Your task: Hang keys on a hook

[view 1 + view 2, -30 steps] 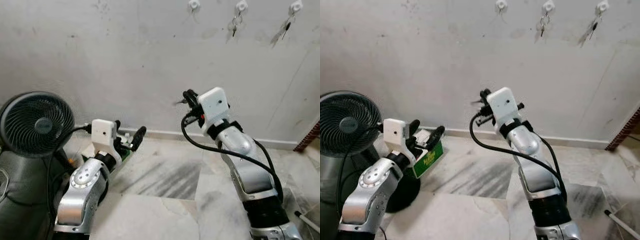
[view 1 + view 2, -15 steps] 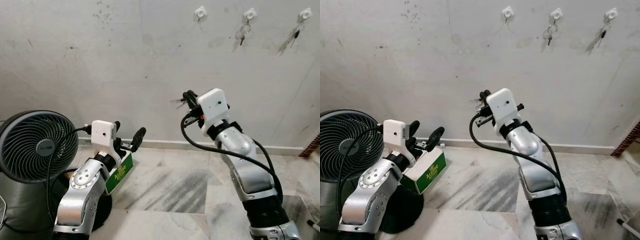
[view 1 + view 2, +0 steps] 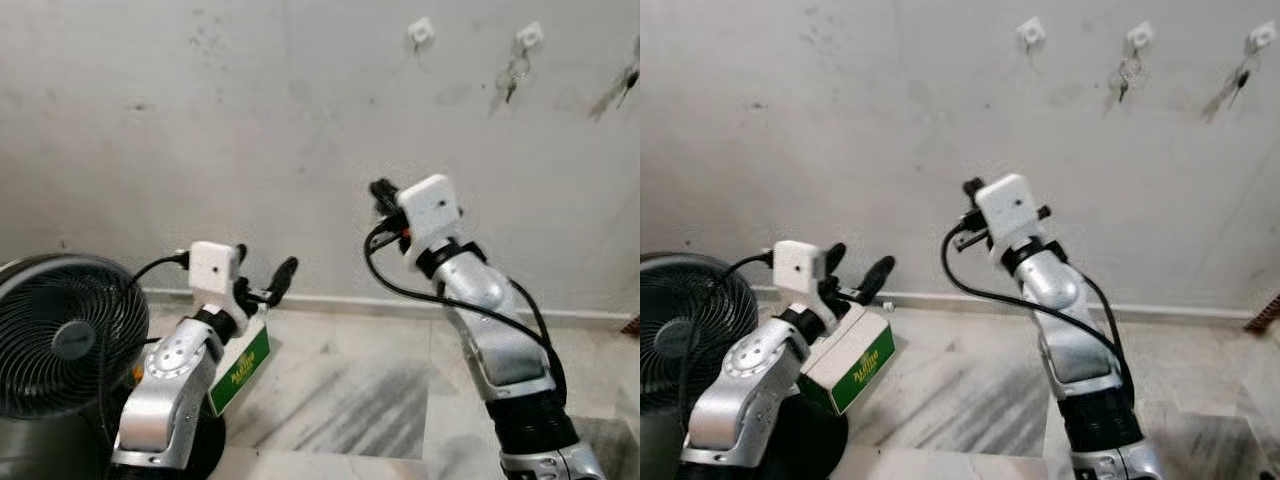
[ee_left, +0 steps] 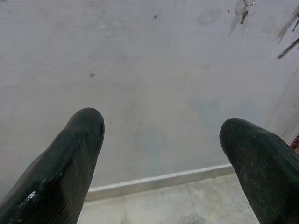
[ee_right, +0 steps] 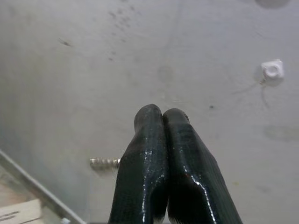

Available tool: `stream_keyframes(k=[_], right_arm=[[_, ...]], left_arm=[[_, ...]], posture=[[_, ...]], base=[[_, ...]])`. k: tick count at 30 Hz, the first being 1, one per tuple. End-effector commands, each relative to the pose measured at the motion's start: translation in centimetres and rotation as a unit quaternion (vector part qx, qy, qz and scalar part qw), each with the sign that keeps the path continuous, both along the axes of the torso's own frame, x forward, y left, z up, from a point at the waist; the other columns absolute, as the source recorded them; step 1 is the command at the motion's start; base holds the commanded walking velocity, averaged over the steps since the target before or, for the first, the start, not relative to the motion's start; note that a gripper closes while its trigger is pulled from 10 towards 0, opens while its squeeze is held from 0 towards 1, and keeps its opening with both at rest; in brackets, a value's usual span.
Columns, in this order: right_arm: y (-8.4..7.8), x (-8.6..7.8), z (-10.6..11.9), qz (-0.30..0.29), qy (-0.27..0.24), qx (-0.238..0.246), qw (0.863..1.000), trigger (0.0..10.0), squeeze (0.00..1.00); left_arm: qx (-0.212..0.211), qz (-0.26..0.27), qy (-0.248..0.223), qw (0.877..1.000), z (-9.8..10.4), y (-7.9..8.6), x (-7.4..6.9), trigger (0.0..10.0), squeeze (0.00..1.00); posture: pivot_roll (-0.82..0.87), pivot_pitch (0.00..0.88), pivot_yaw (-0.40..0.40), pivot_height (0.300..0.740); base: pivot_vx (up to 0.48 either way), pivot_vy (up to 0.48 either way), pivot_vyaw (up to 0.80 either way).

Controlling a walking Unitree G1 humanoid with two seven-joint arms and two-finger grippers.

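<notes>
Right gripper [image 5: 161, 122] clenched on keys [image 5: 103, 162], raised below empty hook [image 5: 272, 70] for hanging. Left gripper [image 4: 161, 140] released, held low, well below hook.

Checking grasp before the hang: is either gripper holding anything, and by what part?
The right gripper is shut on a key; its silver shaft sticks out sideways, so the pinch is near the head. The left gripper is open, holding nothing.

A silvery key [image 5: 103, 162] juts sideways from the pinched right gripper [image 5: 161, 114], well below the empty white hook [image 5: 272, 70].
</notes>
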State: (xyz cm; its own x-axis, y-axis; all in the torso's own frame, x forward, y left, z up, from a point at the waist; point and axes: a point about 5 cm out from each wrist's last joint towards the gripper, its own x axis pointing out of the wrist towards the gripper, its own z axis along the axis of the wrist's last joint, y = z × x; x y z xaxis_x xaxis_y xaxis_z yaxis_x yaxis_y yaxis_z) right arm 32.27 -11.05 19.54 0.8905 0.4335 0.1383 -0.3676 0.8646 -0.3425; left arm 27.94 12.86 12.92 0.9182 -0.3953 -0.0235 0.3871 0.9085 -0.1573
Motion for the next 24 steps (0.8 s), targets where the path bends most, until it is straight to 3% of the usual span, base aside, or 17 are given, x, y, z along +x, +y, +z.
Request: stream_keyframes(k=[1,4,20,24], right_arm=[[-0.58,0.08,0.60,-0.009,-0.011,0.000,1.000,10.0,0.00],[-0.57,0.11,0.60,-0.008,-0.011,-0.001,1.000,10.0,0.00],[-0.51,0.19,0.62,-0.008,-0.012,-0.005,1.000,10.0,0.00],[-0.53,0.21,0.63,-0.008,-0.013,-0.007,1.000,10.0,0.00]], left_arm=[[-0.002,-0.006,-0.006,1.000,0.38,-0.57,0.06,10.0,0.00],[-0.003,-0.004,-0.006,1.000,0.40,-0.58,0.09,10.0,0.00],[-0.003,0.005,-0.010,1.000,0.51,-0.28,0.18,10.0,0.00],[-0.005,0.003,-0.009,1.000,0.52,-0.34,0.16,10.0,0.00]], posture=[[0.00,0.000,0.048,0.740],[0.00,0.000,0.046,0.740],[0.01,0.000,0.044,0.740],[0.01,0.000,0.043,0.740]], base=[[0.390,-0.274,0.00],[0.371,-0.299,0.00],[0.000,0.000,0.00],[0.000,-0.439,0.00]])
